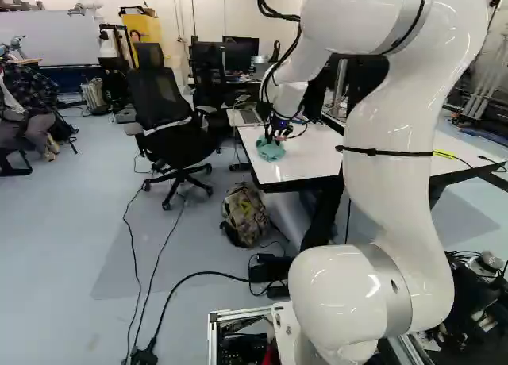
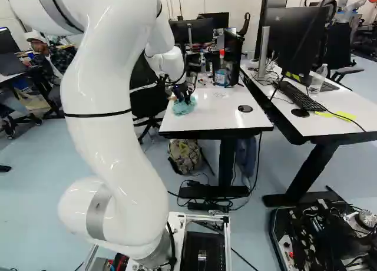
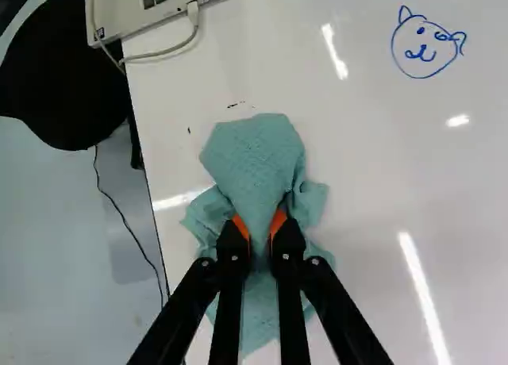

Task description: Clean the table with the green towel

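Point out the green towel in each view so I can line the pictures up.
Left base view: the green towel is just right of the middle, in the upper half, near the white table's edge.
Right base view: just left of the middle, in the upper half.
Wrist view: between the fingers of the gripper, bunching out ahead of and beneath them.
Shared landmark: the white table under the towel, in all three.

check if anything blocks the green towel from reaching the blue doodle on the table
Nothing visible: the green towel, held between the fingers, has only bare tabletop between it and the blue doodle.
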You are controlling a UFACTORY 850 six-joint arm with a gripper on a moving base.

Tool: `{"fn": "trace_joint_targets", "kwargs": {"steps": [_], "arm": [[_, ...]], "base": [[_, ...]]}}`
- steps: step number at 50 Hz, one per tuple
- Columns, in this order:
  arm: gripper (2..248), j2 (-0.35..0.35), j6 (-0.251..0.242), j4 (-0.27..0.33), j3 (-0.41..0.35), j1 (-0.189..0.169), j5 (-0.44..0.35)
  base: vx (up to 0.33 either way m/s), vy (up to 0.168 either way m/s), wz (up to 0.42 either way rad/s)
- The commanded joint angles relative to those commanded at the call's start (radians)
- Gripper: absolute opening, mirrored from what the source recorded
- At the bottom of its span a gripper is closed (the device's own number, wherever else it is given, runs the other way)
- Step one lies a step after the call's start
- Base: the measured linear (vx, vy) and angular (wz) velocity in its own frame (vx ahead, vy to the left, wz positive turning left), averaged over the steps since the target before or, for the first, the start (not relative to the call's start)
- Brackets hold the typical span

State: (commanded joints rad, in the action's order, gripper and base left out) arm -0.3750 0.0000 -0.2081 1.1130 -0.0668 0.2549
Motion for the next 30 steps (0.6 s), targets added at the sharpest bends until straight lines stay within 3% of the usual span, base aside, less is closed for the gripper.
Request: {"fn": "trace_joint_targets", "kwargs": {"steps": [30], "arm": [[46,0.131,0.000,0.000,-0.087,0.014,0.000]], "base": [[0.000,0.000,0.000]]}}
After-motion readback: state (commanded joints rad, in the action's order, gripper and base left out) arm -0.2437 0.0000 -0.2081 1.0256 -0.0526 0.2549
